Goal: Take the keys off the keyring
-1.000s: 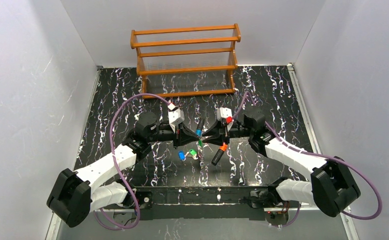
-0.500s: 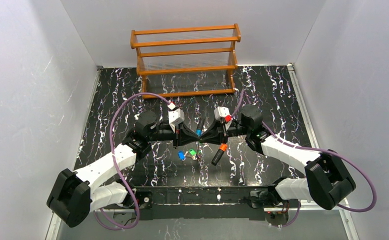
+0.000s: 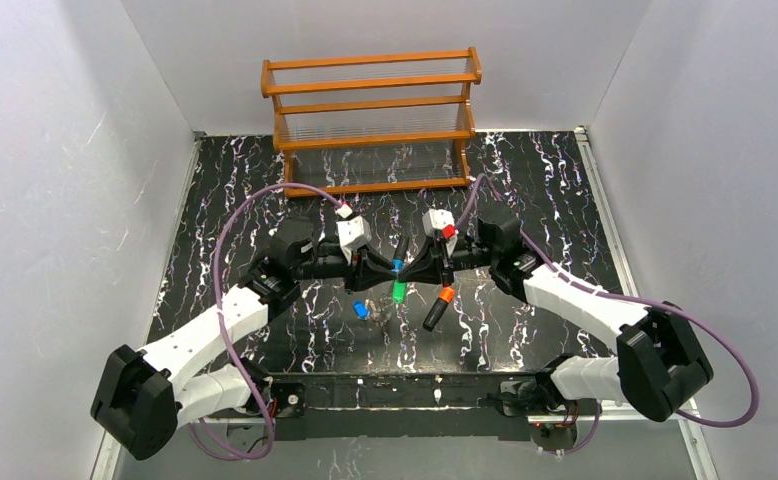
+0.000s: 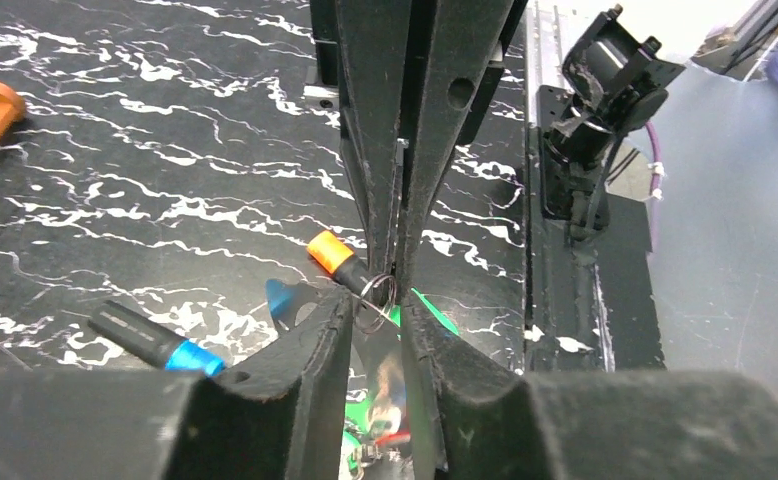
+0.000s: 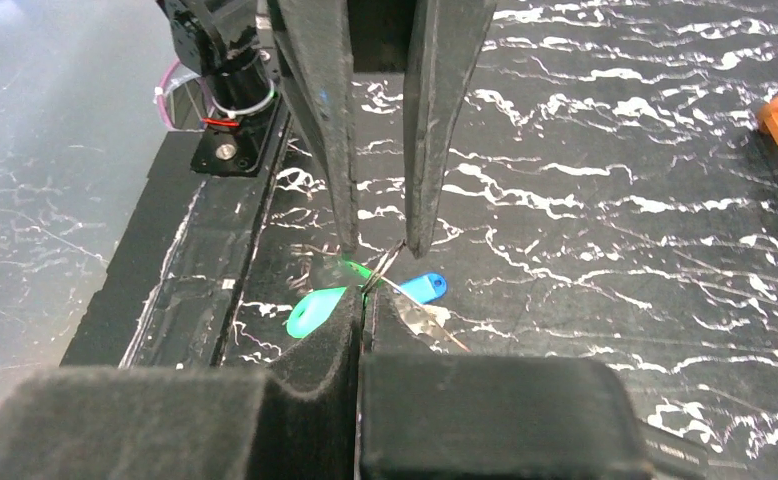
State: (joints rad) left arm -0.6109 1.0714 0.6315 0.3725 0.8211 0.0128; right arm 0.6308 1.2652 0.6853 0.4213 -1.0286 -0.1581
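Observation:
The keyring (image 4: 377, 300) is a small thin wire ring, not a wide band. It hangs between the two grippers over the marbled table. My right gripper (image 5: 362, 296) is shut on its near edge; the ring (image 5: 385, 265) rises from those tips. My left gripper (image 4: 375, 318) has its jaws a narrow gap apart with the ring between the tips, touching one finger (image 4: 337, 312). A green key (image 5: 310, 312) and a blue key (image 5: 423, 288) hang or lie just below. In the top view the green key (image 3: 398, 291) and blue key (image 3: 361, 311) sit under the meeting grippers (image 3: 393, 275).
A black marker with an orange cap (image 3: 439, 305) lies right of the keys and one with a blue cap (image 3: 399, 256) just behind the grippers. An orange wooden rack (image 3: 370, 120) stands at the back. The arm bases' black rail (image 3: 405, 392) runs along the near edge.
My right gripper has barely moved, but its jaws have shut. The green key has shifted up and right toward the grippers. The left arm has barely moved.

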